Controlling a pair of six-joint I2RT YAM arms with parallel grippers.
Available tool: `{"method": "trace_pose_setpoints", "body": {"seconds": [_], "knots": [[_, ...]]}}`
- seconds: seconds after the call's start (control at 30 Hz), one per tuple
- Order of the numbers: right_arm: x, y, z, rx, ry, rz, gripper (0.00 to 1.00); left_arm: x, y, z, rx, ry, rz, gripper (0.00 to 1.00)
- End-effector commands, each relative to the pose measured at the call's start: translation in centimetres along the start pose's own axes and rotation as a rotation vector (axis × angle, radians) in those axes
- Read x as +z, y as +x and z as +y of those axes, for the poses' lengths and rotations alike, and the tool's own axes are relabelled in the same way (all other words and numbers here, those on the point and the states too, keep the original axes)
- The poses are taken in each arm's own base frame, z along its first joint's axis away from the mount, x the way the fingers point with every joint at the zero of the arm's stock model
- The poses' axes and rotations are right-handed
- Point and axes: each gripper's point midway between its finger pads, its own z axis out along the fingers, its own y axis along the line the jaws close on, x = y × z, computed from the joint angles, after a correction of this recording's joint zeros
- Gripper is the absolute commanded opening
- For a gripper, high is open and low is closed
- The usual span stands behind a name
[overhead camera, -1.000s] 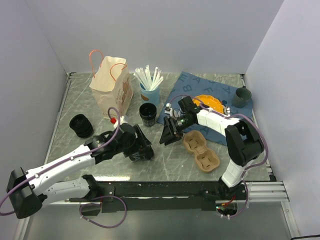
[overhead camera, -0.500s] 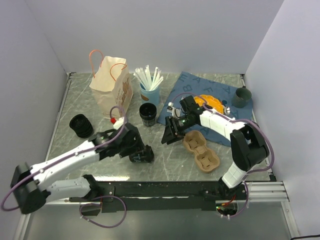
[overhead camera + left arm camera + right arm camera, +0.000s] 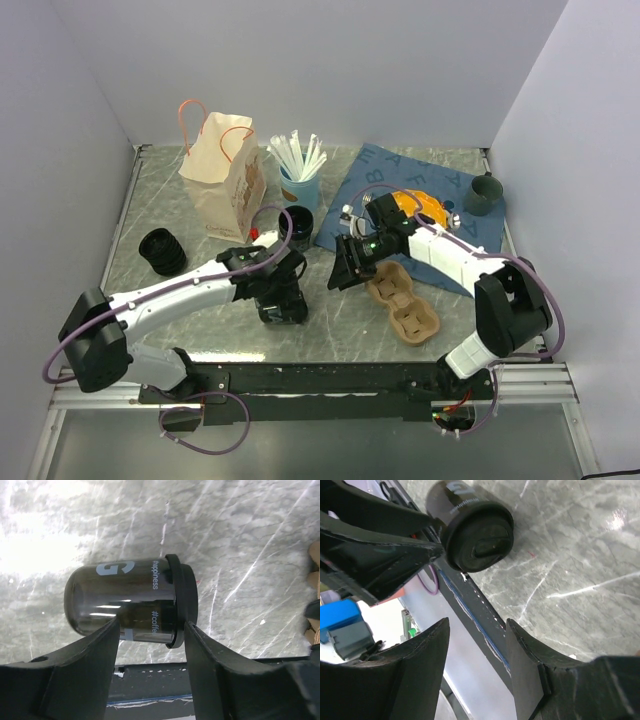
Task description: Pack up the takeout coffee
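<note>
The takeout coffee (image 3: 130, 600) is a black cup with a black lid, lying on its side on the marble table. In the left wrist view its lid points right. My left gripper (image 3: 150, 625) hangs over it, jaws apart and narrower than the cup is long. Its fingertips (image 3: 187, 630) overlap the cup's near edge by the lid rim. In the top view the left gripper (image 3: 283, 303) covers the cup. In the right wrist view the takeout coffee (image 3: 475, 530) shows its lid end. My right gripper (image 3: 477, 625) stands open and empty a little to the cup's right (image 3: 343, 272).
A cardboard cup carrier (image 3: 402, 303) lies just right of the right gripper. A paper bag (image 3: 222, 175), a light-blue straw cup (image 3: 300, 185) and a lidless black cup (image 3: 296, 222) stand behind. A grey-green mug (image 3: 484, 194) sits on the blue cloth (image 3: 440, 180). Black rings (image 3: 162, 250) lie at the left.
The left arm has swung in toward the middle while its gripper stayed over the cup, and its jaws have narrowed. The right gripper has shifted slightly to the right.
</note>
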Motion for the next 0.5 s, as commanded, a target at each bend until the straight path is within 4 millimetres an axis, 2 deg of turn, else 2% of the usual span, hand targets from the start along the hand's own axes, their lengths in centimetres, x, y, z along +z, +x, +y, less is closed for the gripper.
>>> {"method": "trace_pose_setpoints", "body": {"seconds": [0.0,0.17,0.33,0.47], "knots": [[-0.4,0.4,0.3,-0.025,0.009,-0.019,0.56,0.2,-0.9,-1.1,0.045,0.005,-0.024,0.58],[-0.5,0.6,0.3,-0.021,0.009,-0.027,0.56,1.2,-0.9,-1.4,0.066,-0.01,-0.014,0.53],[-0.7,0.6,0.4,-0.019,0.013,-0.034,0.56,1.3,-1.0,-1.3,0.087,-0.025,-0.019,0.45],[-0.5,0.8,0.4,-0.013,0.001,-0.044,0.55,1.3,-1.2,-1.3,0.091,-0.022,-0.027,0.32]]}}
